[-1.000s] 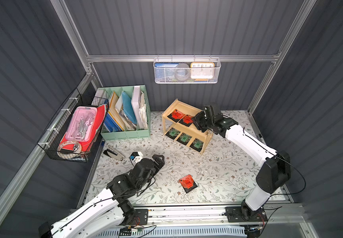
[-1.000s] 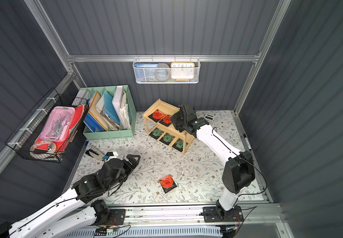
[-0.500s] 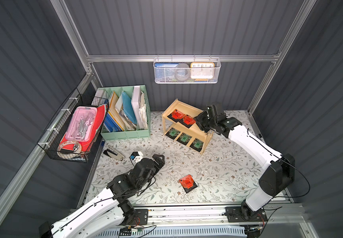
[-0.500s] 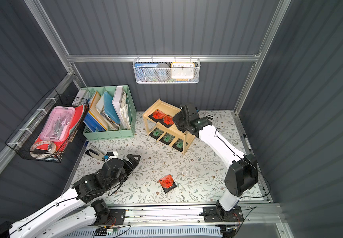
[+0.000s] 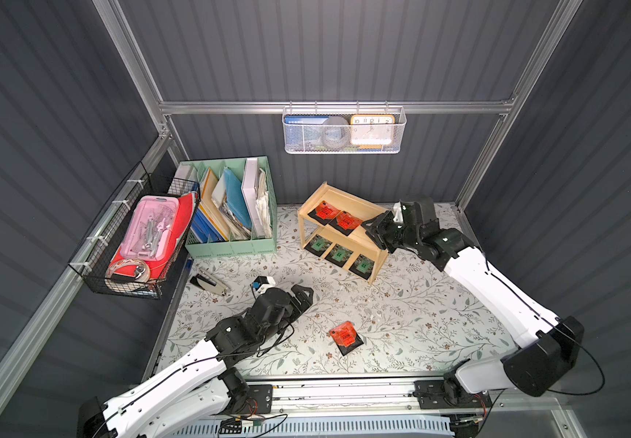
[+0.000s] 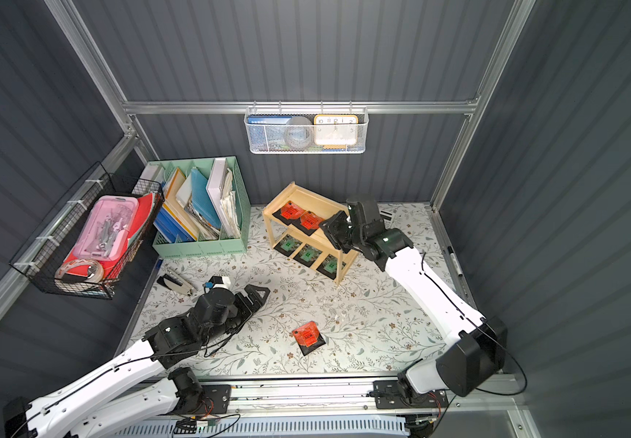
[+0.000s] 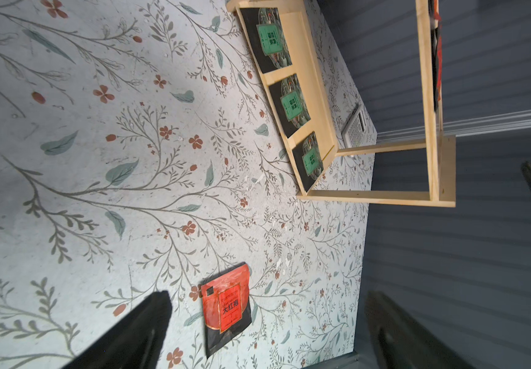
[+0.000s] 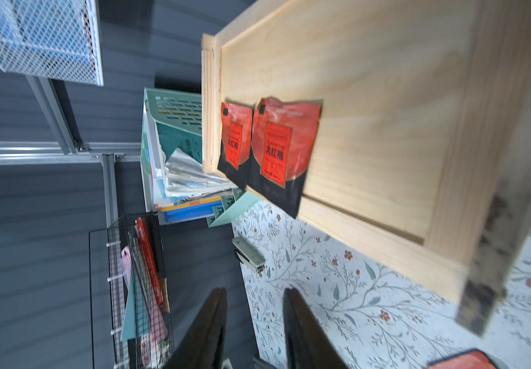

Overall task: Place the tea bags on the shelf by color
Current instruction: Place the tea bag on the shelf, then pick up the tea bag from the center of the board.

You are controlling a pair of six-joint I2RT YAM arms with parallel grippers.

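The loose red tea bag [image 5: 346, 336] is found nearer the wide-spread left claw [image 5: 302, 294] than the narrowly parted, empty right claw [image 5: 372, 232].

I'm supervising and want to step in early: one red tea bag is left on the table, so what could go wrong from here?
1. A red tea bag on the shelf's top tier overhangs its front edge; a nudge could tip it off.
2. The right gripper, open and empty, hangs close to that tier; it might bump the shelf.
3. The last red tea bag lies flat on the table, so the open left gripper may struggle to pinch it.
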